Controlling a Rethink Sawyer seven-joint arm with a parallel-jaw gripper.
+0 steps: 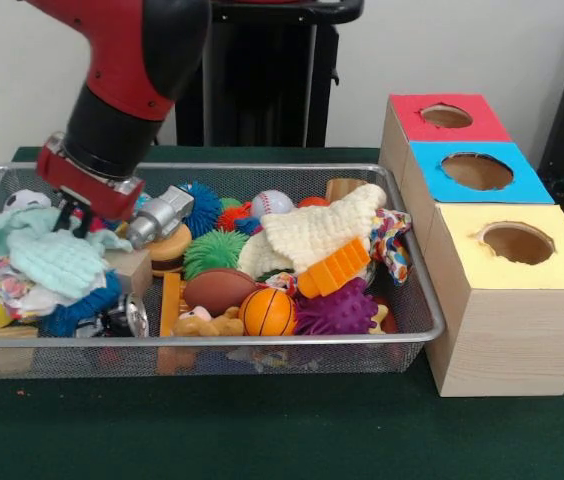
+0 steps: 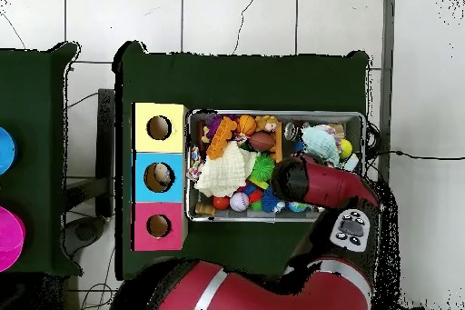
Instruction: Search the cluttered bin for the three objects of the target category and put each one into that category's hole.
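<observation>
bin (image 1: 432,320) packed, some gaps | arm (image 1: 122,90) over left end | box holes (image 1: 517,242) unobstructed

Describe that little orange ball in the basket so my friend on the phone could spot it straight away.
Start at the silver wire bin beside the three wooden boxes, and look along its near rim, about the middle. The orange ball sits there between a purple spiky toy and a brown football. It is the only one that is round and smooth with black basketball lines.

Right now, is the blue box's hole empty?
No. In the overhead view, the blue box shows a pale object inside its hole; what it is, I cannot tell.
</observation>
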